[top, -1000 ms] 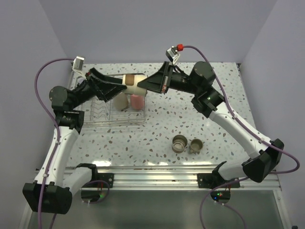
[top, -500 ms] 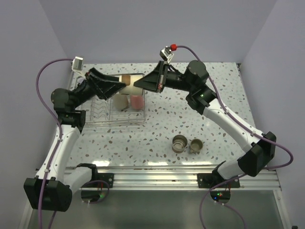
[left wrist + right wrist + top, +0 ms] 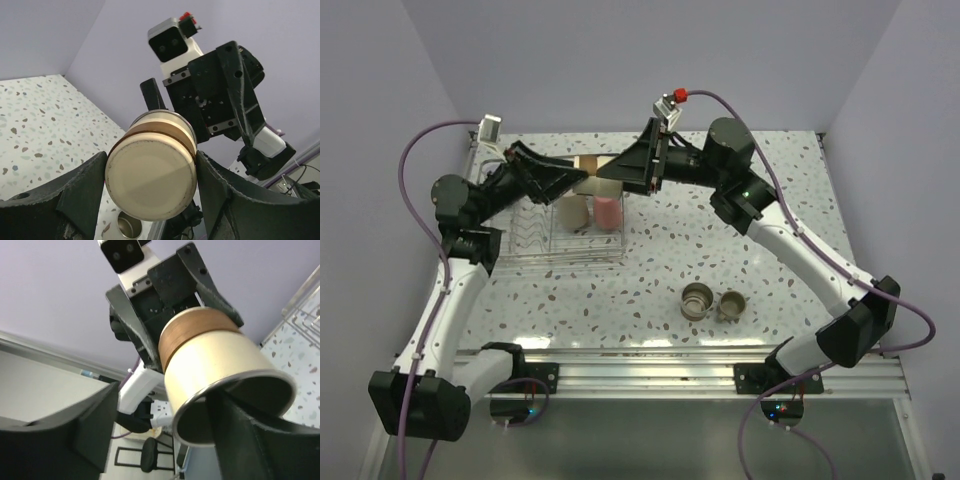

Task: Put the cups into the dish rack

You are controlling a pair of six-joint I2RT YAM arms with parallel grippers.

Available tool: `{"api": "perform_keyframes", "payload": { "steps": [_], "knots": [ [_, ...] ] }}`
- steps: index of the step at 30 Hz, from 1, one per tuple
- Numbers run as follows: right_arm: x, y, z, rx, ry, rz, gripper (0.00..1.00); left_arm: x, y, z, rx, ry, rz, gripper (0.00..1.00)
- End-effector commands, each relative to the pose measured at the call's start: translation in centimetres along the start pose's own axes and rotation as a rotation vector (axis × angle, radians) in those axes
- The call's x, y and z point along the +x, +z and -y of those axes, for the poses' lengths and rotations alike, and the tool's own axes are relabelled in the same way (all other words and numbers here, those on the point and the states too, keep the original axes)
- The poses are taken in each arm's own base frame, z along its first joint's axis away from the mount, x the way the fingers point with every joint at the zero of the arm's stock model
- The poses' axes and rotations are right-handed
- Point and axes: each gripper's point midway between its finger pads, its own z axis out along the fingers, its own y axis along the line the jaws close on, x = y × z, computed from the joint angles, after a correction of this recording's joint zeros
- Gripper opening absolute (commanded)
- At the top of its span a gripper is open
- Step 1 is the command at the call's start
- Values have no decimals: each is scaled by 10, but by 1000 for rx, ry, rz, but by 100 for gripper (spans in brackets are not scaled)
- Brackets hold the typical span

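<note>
A: Where's the cream cup (image 3: 588,163)?
B: Upper middle of the top view, sideways in the air over the rack's (image 3: 560,262) upper edge. My left gripper (image 3: 151,162) clamps its closed end from both sides.
A: And your right?
B: My right gripper (image 3: 167,400) is spread wide at the mouth: 1 finger (image 3: 240,440) crosses the rim, the other stands clear at lower left.
A: The rest?
B: A beige cup (image 3: 570,212) and a pink cup (image 3: 608,212) sit in the rack; 2 other cups (image 3: 698,300) stand side by side on the table (image 3: 670,240), lower right.
</note>
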Motion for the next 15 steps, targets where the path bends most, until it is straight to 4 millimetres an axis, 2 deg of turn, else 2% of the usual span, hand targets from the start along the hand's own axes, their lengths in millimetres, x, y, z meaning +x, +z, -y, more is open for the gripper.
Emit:
{"api": "perform_keyframes", "payload": {
  "steps": [1, 3, 4, 5, 6, 8, 9, 10, 11, 12, 13, 14, 15],
  "knots": [
    [0, -7, -1, 92, -112, 2, 82, -17, 4, 2, -69, 84, 16, 0],
    [0, -11, -4, 113, -140, 2, 94, -23, 3, -2, -124, 80, 14, 0],
    [-2, -13, -4, 126, -150, 12, 96, -26, 3, -9, -153, 111, 6, 0],
    [-5, -15, -9, 130, -192, 19, 97, -29, 3, -13, -185, 121, 3, 0],
    [-3, -19, -3, 175, -186, 18, 98, -34, 1, -19, -260, 106, -2, 0],
    [-10, -24, -5, 215, -226, 49, 99, -36, -4, -44, -385, 157, -42, 0],
    [-8, -30, 1, 259, -245, 44, 98, -45, -14, -55, -524, 147, -38, 0],
    [-11, -33, 5, 291, -256, 61, 99, -46, -19, -76, -609, 177, -72, 0],
    [-9, -35, 9, 313, -269, 53, 99, -62, -23, -74, -668, 212, -55, 0],
    [-9, -37, 11, 327, -272, 55, 99, -60, -43, -96, -834, 191, -69, 0],
    [-8, -38, 13, 336, -274, 54, 98, -61, -53, -112, -918, 207, -93, 0],
    [-8, -39, 13, 338, -281, 50, 98, -63, -63, -120, -995, 215, -99, 0],
    [-7, -40, 15, 345, -280, 46, 98, -68, -85, -129, -1128, 231, -102, 0]
  ]
}}
